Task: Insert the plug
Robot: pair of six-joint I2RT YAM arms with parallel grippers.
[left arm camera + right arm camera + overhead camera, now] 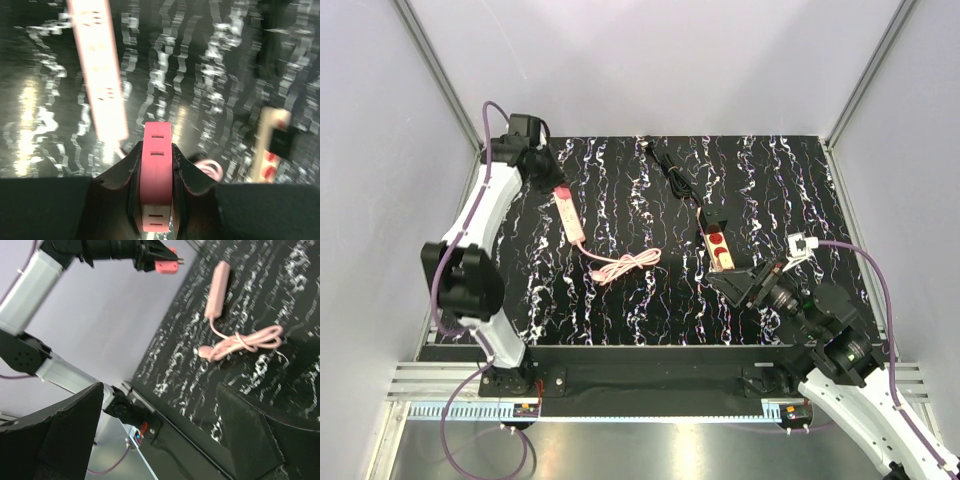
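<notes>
My left gripper is at the far left of the table, shut on a pink plug that sticks out between its fingers. The plug also shows in the right wrist view, held above the table with its prongs out. A pale pink power strip lies just below it on the black marbled table; it also shows in the left wrist view. Its pink cord lies coiled beside it. My right gripper is open and empty at the near right, its jaws wide apart.
A tan block with red marks and a black plug lies mid-right, also in the left wrist view. A black cable runs from it to the back. White walls enclose the table on three sides.
</notes>
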